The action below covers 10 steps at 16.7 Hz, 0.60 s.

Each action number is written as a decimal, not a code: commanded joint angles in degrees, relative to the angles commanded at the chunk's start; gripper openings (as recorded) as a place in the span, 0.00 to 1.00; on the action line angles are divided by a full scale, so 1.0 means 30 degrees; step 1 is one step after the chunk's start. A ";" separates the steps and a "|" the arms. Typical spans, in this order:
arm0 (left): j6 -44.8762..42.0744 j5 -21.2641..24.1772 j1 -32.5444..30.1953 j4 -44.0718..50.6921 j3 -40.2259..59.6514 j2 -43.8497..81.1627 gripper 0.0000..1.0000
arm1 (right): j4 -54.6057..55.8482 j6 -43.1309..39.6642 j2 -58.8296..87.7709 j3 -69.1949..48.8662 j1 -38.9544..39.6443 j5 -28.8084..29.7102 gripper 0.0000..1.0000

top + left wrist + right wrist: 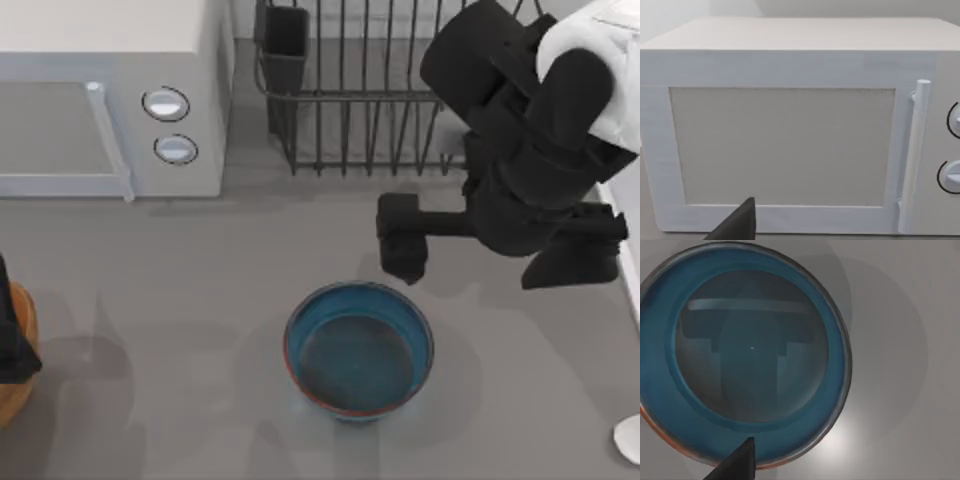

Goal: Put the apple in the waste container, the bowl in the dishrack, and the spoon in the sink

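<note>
Top view: right gripper hangs just behind the bowl, toward the dishrack. How far its jaws are parted I can't tell, and nothing seen in them. Right wrist view looks straight down into the bowl, w/ one dark fingertip over the near rim.

Risks, as I judge them: bowl is deep, glossy blue-teal w/ a thin reddish-brown rim and a smooth curved wall. A pinch on that rim could slip or tip it, esp. if the fingers land off-centre. Lifted askew, it could catch the rack's upright black wire bars or the dark rectangular cutlery cup at the corner nearest the microwave.

Waste container, orange-brown and wood-coloured, sits well to the left of the bowl at the table edge, w/ the left arm parked over it; its jaw state can't be told either. Spoon tip, white and glossy, lies well to the right of the bowl. Microwave is a matte white box w/ a bar handle.
</note>
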State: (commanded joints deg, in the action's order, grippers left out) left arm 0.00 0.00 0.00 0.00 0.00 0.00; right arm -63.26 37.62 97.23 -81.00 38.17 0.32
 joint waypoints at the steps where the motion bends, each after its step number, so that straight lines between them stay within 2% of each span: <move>1: 0.0000 0.0000 0.0000 0.0000 0.0000 0.0000 1.00 | -0.0761 0.0300 0.1168 -0.0964 0.0182 -0.0024 1.00; 5: 0.0000 0.0000 0.0000 0.0000 0.0000 0.0000 1.00 | -0.2603 0.0966 0.3816 -0.3069 0.0516 -0.0085 1.00; 10: 0.0000 0.0000 0.0000 0.0000 0.0000 0.0000 1.00 | -0.2664 0.0976 0.3925 -0.3119 0.0424 -0.0086 1.00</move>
State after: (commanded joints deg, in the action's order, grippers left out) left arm 0.00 0.00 0.00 0.00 0.00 0.00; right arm -71.26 40.55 109.00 -90.36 39.44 0.06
